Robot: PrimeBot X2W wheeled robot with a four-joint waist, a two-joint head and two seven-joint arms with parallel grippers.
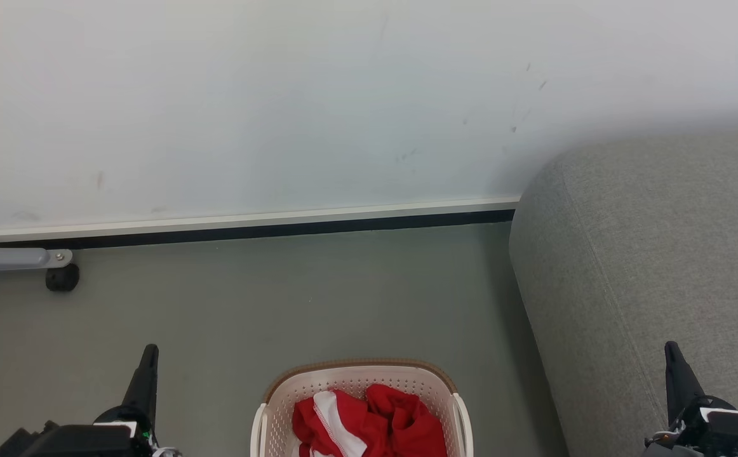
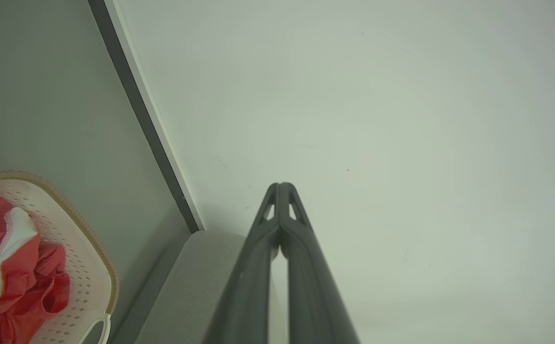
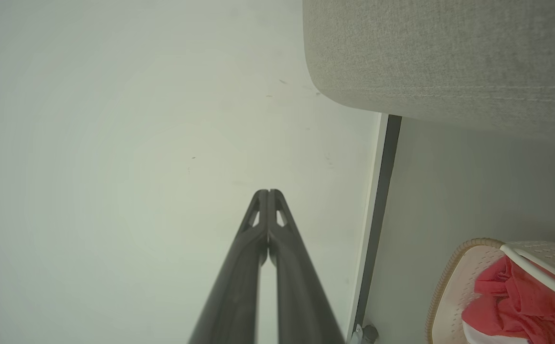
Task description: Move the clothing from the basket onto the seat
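Head view: we find the clothing [image 1: 401, 419] heaped in the basket [image 1: 359, 366] on the floor; the seat [image 1: 648, 266] stands just beside it; left gripper [image 1: 150, 350] and right gripper [image 1: 671, 348] flank the basket, apart from it. Left wrist view: fingers together, holding nothing. Right wrist view: likewise together, empty. We judge nothing moved yet; we advise parting the jaws before descending, then pinching a raised fold clear of the basket's rim.
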